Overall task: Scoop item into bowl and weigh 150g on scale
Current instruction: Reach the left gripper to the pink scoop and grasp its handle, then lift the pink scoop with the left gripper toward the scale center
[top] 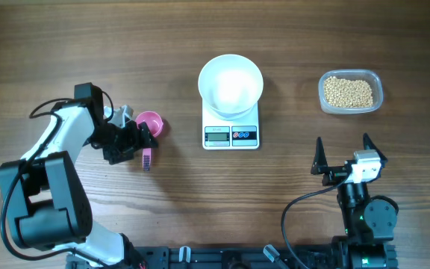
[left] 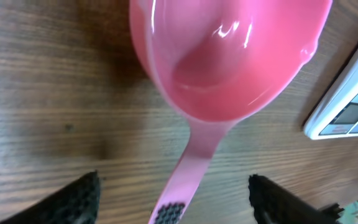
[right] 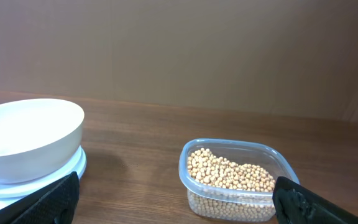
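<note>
A white bowl (top: pixel 231 84) stands on the white scale (top: pixel 231 135), also seen as the bowl (right: pixel 30 134) on the scale (right: pixel 42 180) at left in the right wrist view. Tan beans (top: pixel 347 92) fill a clear container; the beans (right: pixel 229 174) lie ahead of my right gripper (right: pixel 176 199), which is open and empty. In the overhead view the right gripper (top: pixel 343 155) hovers near the front right. A pink scoop (top: pixel 149 123) lies left of the scale. My left gripper (top: pixel 143 146) is open astride its handle (left: pixel 191 165), with the left gripper (left: pixel 173 199) fingers apart from the scoop (left: pixel 229 56).
The clear plastic container (top: pixel 350 93) sits at the back right, right of the scale. A corner of the scale (left: pixel 347 106) shows at the right edge of the left wrist view. Bare wooden table (top: pixel 88 52) lies between the objects.
</note>
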Controlling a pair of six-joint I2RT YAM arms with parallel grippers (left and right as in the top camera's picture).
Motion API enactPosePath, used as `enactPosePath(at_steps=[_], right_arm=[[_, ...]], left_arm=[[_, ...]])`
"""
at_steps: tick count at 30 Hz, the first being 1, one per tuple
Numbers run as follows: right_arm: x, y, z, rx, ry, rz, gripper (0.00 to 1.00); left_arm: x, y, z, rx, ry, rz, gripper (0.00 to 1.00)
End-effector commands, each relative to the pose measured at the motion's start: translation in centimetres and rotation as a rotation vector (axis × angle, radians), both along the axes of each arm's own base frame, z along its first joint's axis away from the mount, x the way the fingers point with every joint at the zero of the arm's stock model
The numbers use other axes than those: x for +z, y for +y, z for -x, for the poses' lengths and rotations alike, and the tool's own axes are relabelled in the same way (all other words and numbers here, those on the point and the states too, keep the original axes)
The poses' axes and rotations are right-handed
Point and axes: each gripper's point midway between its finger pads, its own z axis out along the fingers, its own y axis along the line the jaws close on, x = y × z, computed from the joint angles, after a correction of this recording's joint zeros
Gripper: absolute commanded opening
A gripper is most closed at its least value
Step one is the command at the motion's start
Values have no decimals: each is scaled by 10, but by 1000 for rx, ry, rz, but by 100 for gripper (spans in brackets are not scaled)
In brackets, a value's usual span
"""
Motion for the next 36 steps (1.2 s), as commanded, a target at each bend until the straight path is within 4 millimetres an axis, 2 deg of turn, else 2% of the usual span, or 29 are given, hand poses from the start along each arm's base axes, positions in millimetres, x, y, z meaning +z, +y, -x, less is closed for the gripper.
enactPosePath(at_steps=[1, 7, 12, 16, 18, 19, 26, 31, 33, 36], right_arm=[[2, -2, 0, -11, -10, 5, 100], [2, -2, 0, -11, -10, 5, 100], [2, -2, 0, -11, -10, 5, 100], [2, -2, 0, -11, -10, 5, 100], [2, -2, 0, -11, -10, 5, 100], [2, -2, 0, -11, -10, 5, 100], [2, -2, 0, -11, -10, 5, 100], [2, -2, 0, -11, -10, 5, 100], [2, -2, 0, -11, -10, 5, 100], [2, -2, 0, -11, -10, 5, 100]], left_arm=[[-9, -5, 4, 14, 20, 41, 77], [-20, -13, -4, 20, 15, 104, 78], [-20, -13, -3, 20, 17, 104, 62], [-21, -12, -7, 19, 2, 102, 57], [-21, -12, -7, 19, 0, 101, 47], [-21, -12, -7, 19, 0, 101, 45], [-21, -12, -7, 19, -1, 100, 43], [-21, -12, -7, 19, -1, 100, 28], [-21, -12, -7, 19, -1, 100, 15], [-20, -12, -6, 20, 4, 103, 4]])
